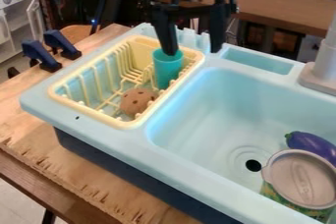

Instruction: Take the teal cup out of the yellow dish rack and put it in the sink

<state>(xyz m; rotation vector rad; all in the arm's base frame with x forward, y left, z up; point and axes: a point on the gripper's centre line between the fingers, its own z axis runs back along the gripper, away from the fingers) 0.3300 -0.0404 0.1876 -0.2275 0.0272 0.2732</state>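
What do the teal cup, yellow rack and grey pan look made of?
Teal cup: probably smooth plastic, evenly coloured. Yellow rack: likely moulded plastic; rim and prongs share one colour. Grey pan: seemingly metal, from its dull sheen, though possibly plastic.

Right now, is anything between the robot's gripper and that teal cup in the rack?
Nothing visible: the gripper has one fingertip at the mouth of the teal cup, and the brown round thing lies lower in the yellow rack.

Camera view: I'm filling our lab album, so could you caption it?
Open pincer at a teal cup standing in a yellow rack beside the sink basin.
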